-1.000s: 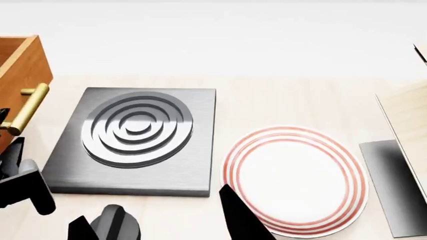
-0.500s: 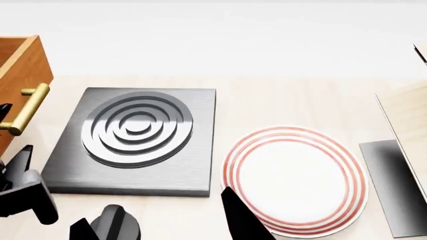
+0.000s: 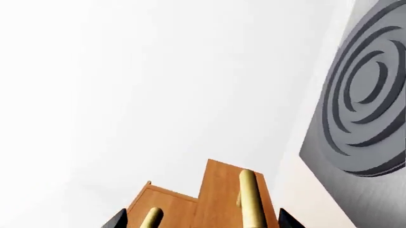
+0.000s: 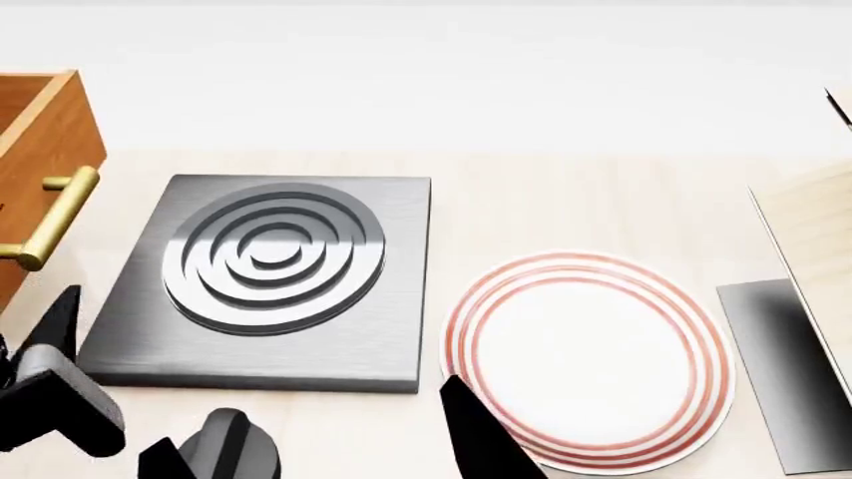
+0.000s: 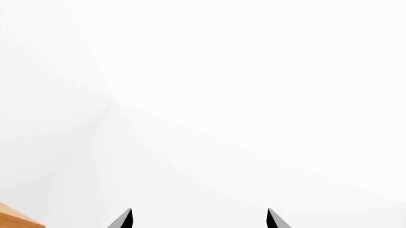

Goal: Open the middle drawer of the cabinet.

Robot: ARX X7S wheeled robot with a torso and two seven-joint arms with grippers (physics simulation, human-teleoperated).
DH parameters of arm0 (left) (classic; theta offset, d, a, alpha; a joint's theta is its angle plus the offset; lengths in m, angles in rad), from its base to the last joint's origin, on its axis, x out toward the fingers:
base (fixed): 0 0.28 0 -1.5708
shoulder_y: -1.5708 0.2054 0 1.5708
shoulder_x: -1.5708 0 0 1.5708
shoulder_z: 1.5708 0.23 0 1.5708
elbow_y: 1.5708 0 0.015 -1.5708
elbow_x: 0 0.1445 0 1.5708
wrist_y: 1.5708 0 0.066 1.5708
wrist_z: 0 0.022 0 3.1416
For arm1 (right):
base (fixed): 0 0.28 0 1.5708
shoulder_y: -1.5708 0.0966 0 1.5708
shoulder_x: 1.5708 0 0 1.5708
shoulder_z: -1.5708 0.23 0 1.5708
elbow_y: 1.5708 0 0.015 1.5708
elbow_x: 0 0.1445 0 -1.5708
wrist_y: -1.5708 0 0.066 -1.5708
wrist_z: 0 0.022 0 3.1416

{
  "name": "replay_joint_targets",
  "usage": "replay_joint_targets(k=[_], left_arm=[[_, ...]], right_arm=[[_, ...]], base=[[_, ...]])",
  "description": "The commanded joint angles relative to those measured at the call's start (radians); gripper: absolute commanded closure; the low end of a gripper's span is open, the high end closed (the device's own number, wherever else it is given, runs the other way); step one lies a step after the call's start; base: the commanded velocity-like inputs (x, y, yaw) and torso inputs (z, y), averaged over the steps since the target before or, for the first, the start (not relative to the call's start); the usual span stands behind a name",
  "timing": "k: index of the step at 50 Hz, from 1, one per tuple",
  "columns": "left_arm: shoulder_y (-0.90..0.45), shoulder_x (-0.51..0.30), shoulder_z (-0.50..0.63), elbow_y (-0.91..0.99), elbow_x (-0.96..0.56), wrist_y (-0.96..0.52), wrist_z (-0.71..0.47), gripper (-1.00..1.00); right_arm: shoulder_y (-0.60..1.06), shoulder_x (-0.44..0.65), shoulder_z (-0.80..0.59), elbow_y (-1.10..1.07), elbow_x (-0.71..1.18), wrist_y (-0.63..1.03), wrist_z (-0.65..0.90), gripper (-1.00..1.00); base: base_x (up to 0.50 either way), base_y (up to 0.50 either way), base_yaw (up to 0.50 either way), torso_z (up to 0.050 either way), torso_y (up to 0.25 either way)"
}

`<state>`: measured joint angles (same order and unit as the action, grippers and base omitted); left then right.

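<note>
Standing at the left edge of the head view, the cabinet (image 4: 34, 150) is the landmark here. The middle drawer (image 3: 223, 199) juts out from it, ahead of the drawer front beside it, and its brass handle (image 4: 54, 217) faces the grey hob (image 4: 266, 279), which lies on the pale worktop (image 4: 586, 200) just beside the cabinet. The left gripper (image 3: 198, 223) hangs a little way off from the drawer front, its dark fingertips (image 3: 116, 220) spread to either side of the handle and touching nothing. Beyond the hob from the cabinet lies a white plate (image 4: 586, 357) with red rings. The right gripper (image 5: 199, 219) shows only two spread fingertips against white wall, holding nothing.
</note>
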<state>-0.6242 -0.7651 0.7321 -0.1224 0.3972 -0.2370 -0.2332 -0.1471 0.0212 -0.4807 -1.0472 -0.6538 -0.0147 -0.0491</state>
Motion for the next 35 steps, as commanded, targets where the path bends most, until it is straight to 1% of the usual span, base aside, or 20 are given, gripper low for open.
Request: replay_joint_targets(k=[1, 7, 8, 10, 18, 19, 20, 27, 35], left_arm=[[0.078, -0.014, -0.212, 0.27, -0.234, -0.089, 0.052, -1.0], [0.082, -0.036, -0.271, 0.377, -0.32, -0.148, 0.098, -1.0], [0.078, -0.037, -0.282, 0.391, -0.352, -0.16, 0.121, -1.0], [0.069, -0.042, -0.28, 0.405, -0.353, -0.173, 0.133, -1.0], [0.008, -0.046, -0.35, 0.508, -0.481, -0.33, 0.221, -1.0], [0.001, -0.039, -0.367, 0.521, -0.509, -0.361, 0.228, -1.0], [-0.004, -0.025, -0.408, 0.544, -0.601, -0.42, 0.269, -1.0], [-0.059, 0.018, -0.444, 0.545, -0.681, -0.515, 0.288, -1.0], [-0.105, 0.055, -0.466, 0.502, -0.719, -0.565, 0.289, -1.0]], right_arm=[[0.0, -0.021, 0.017, 0.0, -0.029, -0.005, -0.019, -1.0], [-0.007, -0.021, 0.021, 0.0, -0.028, -0.014, -0.019, -1.0], [-0.007, -0.021, 0.02, 0.0, -0.029, -0.015, -0.019, -1.0], [-0.006, -0.021, 0.019, 0.0, -0.03, -0.013, -0.02, -1.0], [0.001, -0.021, 0.021, 0.0, -0.025, -0.009, -0.021, -1.0], [0.001, -0.021, 0.021, 0.0, -0.025, -0.01, -0.021, -1.0], [0.001, -0.021, 0.022, 0.0, -0.024, -0.008, -0.021, -1.0], [0.01, -0.021, 0.016, 0.0, -0.025, 0.003, -0.022, -1.0], [0.014, -0.021, 0.013, 0.0, -0.024, 0.008, -0.022, -1.0]], base=[[0.0, 0.0, 0.0, 0.0, 0.0], [0.0, 0.0, 0.0, 0.0, 0.0], [0.0, 0.0, 0.0, 0.0, 0.0], [0.0, 0.0, 0.0, 0.0, 0.0], [0.0, 0.0, 0.0, 0.0, 0.0], [0.0, 0.0, 0.0, 0.0, 0.0], [0.0, 0.0, 0.0, 0.0, 0.0], [0.0, 0.0, 0.0, 0.0, 0.0], [0.0, 0.0, 0.0, 0.0, 0.0]])
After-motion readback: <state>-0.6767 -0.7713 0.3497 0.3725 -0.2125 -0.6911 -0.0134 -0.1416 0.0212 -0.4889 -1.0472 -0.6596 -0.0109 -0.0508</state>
